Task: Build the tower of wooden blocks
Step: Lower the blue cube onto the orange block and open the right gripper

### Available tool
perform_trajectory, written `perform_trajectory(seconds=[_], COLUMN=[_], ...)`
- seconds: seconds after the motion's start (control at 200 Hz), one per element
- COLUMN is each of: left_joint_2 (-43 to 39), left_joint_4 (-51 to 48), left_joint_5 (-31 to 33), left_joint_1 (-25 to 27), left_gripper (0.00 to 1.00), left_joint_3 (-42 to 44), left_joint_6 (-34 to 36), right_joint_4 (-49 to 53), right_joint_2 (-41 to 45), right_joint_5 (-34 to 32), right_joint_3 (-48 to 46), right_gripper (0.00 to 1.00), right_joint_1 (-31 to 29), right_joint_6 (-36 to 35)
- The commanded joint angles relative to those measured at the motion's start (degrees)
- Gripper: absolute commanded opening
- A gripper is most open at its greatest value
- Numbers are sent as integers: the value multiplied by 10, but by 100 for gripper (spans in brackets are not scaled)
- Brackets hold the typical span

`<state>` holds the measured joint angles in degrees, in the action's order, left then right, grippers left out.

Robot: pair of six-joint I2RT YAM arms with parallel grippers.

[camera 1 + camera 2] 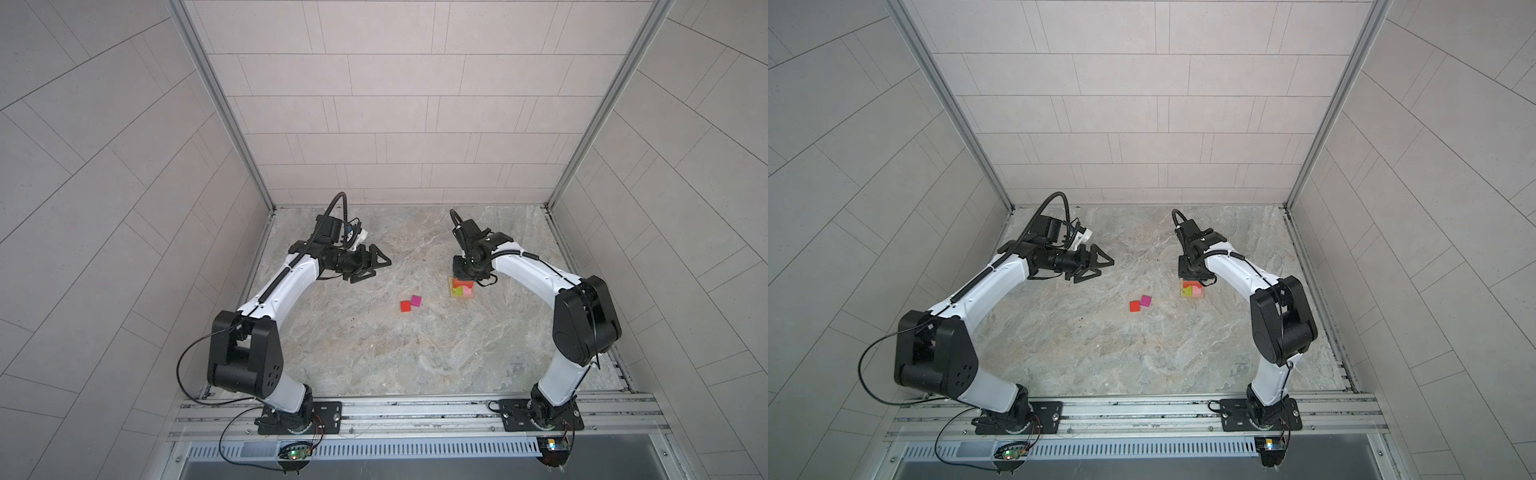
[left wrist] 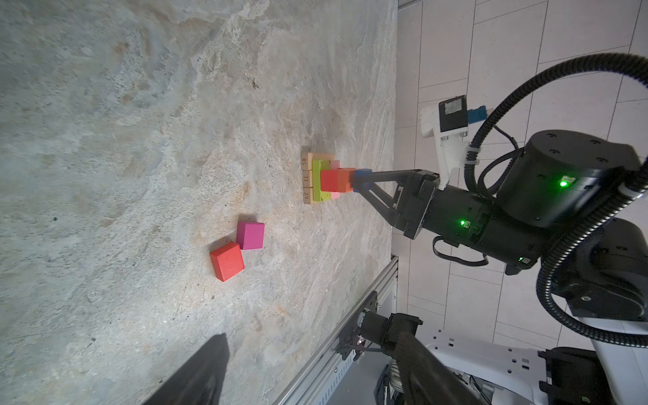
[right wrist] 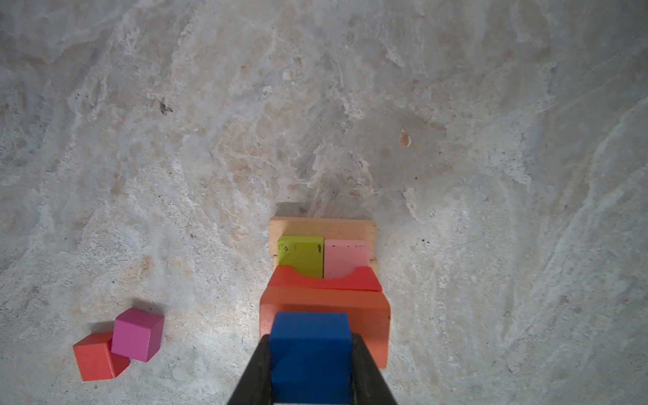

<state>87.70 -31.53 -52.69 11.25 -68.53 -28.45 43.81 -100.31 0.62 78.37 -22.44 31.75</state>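
Observation:
The wood block tower [image 1: 460, 289] [image 1: 1192, 290] stands right of centre on the stone table. Tan bars [image 3: 322, 227] form its base, with a lime oblong [image 3: 301, 254] and a pink oblong [image 3: 345, 257] on them. Above come a red notched piece [image 3: 324, 282] and an orange oblong [image 3: 326, 303]. My right gripper [image 3: 310, 368] [image 2: 357, 179] points straight down over the tower, shut on a blue cube [image 3: 310, 350] [image 2: 363, 173] that meets the orange top. A red cube [image 1: 405, 306] [image 3: 96, 356] and a magenta cube [image 1: 416, 301] [image 3: 137, 333] lie touching, left of the tower. My left gripper [image 1: 374, 270] [image 1: 1096, 271] hangs open and empty at the back left.
Tiled walls with metal corner posts [image 1: 266, 199] close the table on three sides. An aluminium rail [image 1: 415, 409] carrying both arm bases runs along the front edge. The right arm's elbow [image 1: 586, 320] stands near the right wall.

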Motion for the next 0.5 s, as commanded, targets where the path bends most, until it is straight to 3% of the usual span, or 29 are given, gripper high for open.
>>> perform_trajectory(seconds=[0.0, 0.495], left_joint_2=[-13, -13], left_joint_4=[2, 2], left_joint_5=[-6, -5], left_joint_1=[-4, -5], left_gripper=[82, 82], left_joint_3=[6, 6], left_joint_6=[8, 7], right_joint_4=[0, -4], right_joint_2=[-1, 2], right_joint_5=[-5, -6], right_joint_3=[-8, -17], right_gripper=[22, 24], right_joint_1=[4, 4], right_joint_6=[7, 7])
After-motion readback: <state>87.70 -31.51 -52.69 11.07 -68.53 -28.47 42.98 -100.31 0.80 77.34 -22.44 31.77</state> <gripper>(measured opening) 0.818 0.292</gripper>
